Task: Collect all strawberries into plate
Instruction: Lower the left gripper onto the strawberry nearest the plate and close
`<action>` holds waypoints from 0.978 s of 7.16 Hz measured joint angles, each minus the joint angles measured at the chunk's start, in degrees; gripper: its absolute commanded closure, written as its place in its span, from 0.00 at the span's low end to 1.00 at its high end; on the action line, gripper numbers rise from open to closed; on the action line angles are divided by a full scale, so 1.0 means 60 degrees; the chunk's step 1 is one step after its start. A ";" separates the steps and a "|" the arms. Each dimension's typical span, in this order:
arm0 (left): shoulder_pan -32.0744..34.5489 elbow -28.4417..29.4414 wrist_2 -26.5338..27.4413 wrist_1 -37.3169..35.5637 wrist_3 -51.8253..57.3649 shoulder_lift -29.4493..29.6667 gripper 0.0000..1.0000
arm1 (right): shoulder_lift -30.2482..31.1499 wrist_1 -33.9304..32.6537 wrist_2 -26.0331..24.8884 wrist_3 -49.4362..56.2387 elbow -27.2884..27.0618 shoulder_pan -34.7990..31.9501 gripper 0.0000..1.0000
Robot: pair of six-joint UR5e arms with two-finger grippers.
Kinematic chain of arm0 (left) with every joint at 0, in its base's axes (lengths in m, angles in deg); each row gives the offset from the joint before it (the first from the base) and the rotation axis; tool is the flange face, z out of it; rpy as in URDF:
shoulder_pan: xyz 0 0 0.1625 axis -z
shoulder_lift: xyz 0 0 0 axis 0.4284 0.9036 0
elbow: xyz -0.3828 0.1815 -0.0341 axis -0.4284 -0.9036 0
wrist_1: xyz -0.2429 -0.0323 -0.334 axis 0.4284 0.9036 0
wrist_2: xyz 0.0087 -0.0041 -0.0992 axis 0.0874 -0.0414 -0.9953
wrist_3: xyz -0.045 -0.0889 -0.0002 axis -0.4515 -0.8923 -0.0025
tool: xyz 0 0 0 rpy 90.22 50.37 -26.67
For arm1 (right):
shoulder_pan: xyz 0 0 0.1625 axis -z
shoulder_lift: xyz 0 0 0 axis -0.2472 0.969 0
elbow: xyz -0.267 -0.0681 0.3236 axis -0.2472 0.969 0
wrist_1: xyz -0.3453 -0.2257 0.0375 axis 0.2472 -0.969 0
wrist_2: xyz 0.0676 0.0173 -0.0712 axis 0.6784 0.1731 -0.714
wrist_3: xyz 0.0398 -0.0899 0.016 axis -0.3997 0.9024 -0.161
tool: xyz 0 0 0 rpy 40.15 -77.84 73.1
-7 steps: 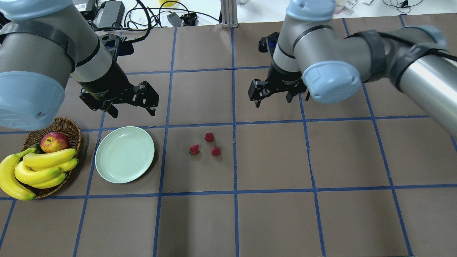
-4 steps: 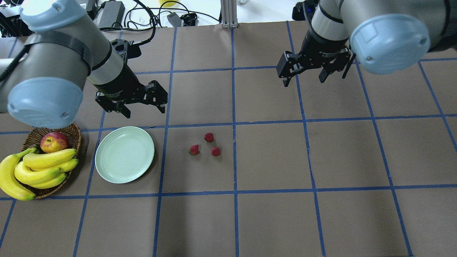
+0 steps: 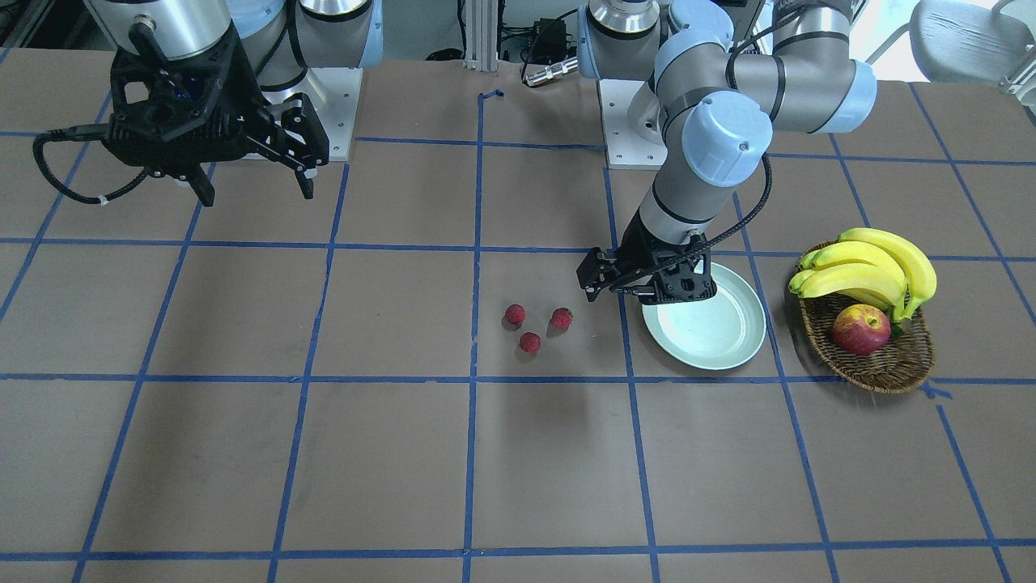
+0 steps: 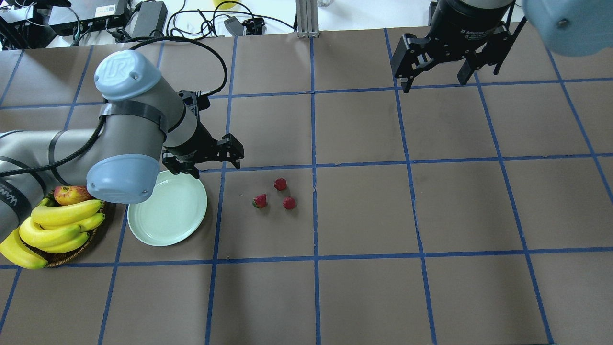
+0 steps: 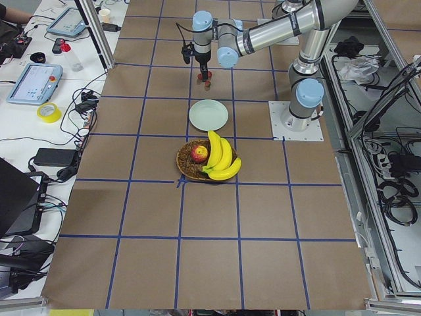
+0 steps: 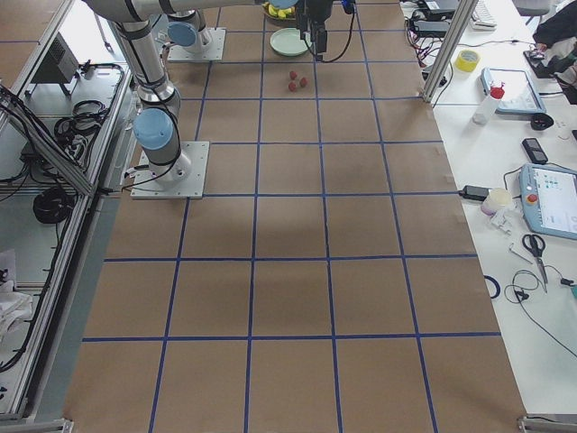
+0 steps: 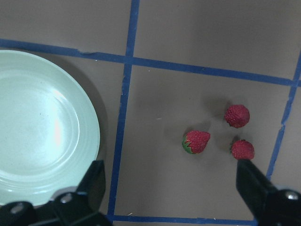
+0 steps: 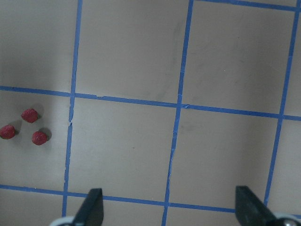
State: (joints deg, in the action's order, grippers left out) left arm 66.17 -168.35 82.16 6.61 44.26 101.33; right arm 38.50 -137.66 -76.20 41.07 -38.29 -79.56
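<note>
Brown paper, blue-taped into squares, covers the tabletop [image 4: 364, 297]. The left arm [image 4: 129, 124] leans low over the 12 o'clock rim of the mint plate [image 4: 163, 215]. The left fingers [image 7: 95, 183] are spread wide w/ nothing betw. them. The right arm [image 4: 479, 19] is up at the far edge, well apart from everything, and the right fingers [image 8: 248, 205] are also wide & empty. A wicker basket [image 3: 882, 368] w/ bananas [image 3: 870, 271] and an apple [image 3: 860, 329] sits at the plate's 9 o'clock, seen from overhead. The plate is bare. All 3 strawberries [image 4: 280, 184] lie clustered on the paper at its 3 o'clock, near each other but not touching. I'd guess they're light, soft, easily bruised & apt to roll. Pinch gently across the widest part of the body, not the cap, taking the nearest berry [image 4: 260, 201] first.
</note>
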 measured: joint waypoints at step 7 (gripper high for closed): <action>0.0518 -0.0386 -0.0919 -0.1700 -0.1331 0.2022 0.31 | 0.0437 -0.2831 0.0045 -0.1044 -0.1276 0.0948 0.00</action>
State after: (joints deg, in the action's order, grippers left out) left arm 69.28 -170.66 76.64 -3.59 36.28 113.46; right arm 41.12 -154.65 -75.92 34.80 -45.94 -73.87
